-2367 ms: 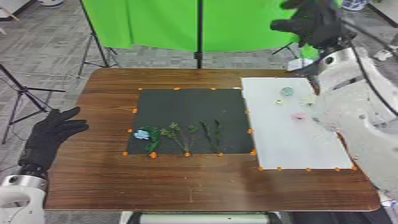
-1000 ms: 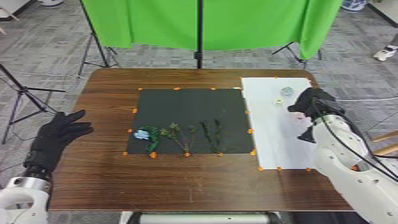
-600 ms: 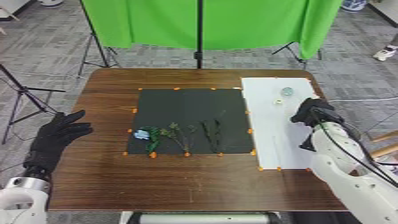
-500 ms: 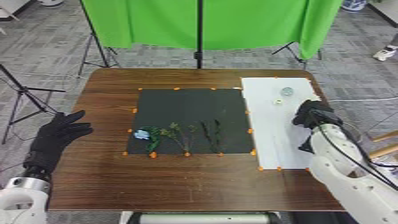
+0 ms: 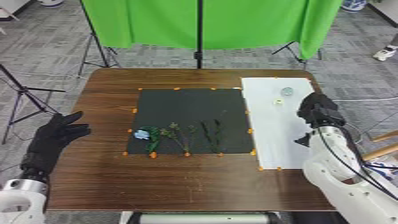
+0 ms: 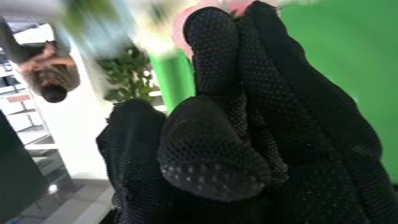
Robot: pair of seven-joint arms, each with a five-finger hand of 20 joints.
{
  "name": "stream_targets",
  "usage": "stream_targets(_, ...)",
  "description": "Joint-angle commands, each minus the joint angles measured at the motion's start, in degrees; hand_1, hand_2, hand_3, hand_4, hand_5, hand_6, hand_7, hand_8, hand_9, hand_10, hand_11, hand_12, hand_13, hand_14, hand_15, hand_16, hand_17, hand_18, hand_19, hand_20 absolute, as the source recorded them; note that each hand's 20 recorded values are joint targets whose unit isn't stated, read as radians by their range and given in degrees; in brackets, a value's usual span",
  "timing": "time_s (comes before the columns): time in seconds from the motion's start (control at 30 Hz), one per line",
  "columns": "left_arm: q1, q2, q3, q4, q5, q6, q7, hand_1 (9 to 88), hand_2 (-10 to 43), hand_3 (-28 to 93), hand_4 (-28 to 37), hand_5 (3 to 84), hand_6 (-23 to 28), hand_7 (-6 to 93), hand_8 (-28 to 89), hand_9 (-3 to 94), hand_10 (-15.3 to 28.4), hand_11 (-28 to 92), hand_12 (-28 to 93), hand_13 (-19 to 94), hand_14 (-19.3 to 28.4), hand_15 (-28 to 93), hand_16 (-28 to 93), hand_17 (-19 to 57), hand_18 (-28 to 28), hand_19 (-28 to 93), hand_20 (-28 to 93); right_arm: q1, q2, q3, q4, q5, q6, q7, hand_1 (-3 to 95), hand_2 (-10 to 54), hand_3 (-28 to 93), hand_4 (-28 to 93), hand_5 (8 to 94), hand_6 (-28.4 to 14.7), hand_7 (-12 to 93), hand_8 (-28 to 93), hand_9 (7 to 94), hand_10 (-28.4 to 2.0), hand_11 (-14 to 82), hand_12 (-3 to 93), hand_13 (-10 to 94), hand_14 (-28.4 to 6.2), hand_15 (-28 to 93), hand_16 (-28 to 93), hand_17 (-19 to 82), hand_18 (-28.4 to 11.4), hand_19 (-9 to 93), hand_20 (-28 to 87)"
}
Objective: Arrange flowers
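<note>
Head view: the left hand [image 5: 60, 132], fingers apart, is at the left edge of the brown table [image 5: 178, 187]. The right hand [image 5: 321, 109] is at the right side of the white sheet [image 5: 271, 132]. A blue flower [image 5: 141, 134] lies on the black mat [image 5: 187, 107].

Right wrist view: the right hand pinches a pink flower [image 6: 179, 28] at its fingertips.

Counter [image 5: 191, 187] brown with wood grain; mat [image 5: 182, 107] charcoal, orange marks along its edges; sheet [image 5: 274, 132] plain white. Flower head [image 5: 141, 134] light blue, foliage [image 5: 154, 143] green; petals [image 6: 181, 31] at the right hand [image 5: 318, 107] pink. Glove black, mesh-patterned; backdrop cloth [image 5: 151, 25] solid green.
</note>
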Motion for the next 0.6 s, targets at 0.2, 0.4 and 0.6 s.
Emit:
stream_targets(0.2,1.7,0.6,-0.83,-0.64,-0.08,0.57,-0.46,17.2,15.5,58,-28.3,46.9,8.6,4.6,-5,50.8,17.2,17,11,43,20.9,22,0,11.5,16.1,20,19,32.0,1.0,-13.7,-12.0,9.5,-4.1,-10.1,68.2,-9.5,51,-13,80.2,-0.6,24,13,91.2,-8.5,12.7,48.3,93,0.4,64,33,66,-13.8,93,59)
stream_targets(0.4,2.0,1.4,-1.13,-1.18,-0.07,1.22,-0.23,17.2,15.6,58,-28.3,47.1,8.7,4.5,-5,50.8,17.2,17,11,43,20.9,22,0,11.5,16.1,20,19,47.8,-8.2,-25.2,-6.7,20.9,-14.6,-16.7,68.1,-9.5,51,-13,80.2,-0.6,23,13,91.0,-8.6,12.4,48.5,92,0.4,64,33,65,-13.8,93,59)
stream_targets(0.6,1.5,2.18,-0.8,-1.15,-0.04,1.44,-0.02,17.3,15.8,58,-28.3,47.1,8.7,4.7,-5,50.8,17.2,17,11,43,20.8,22,0,11.5,16.1,20,19,56.1,-18.2,-34.1,1.3,25.0,-22.4,-19.9,68.2,-9.5,50,-13,80.0,-0.6,23,14,90.6,-8.7,12.1,48.8,92,0.2,64,34,65,-13.7,93,60)
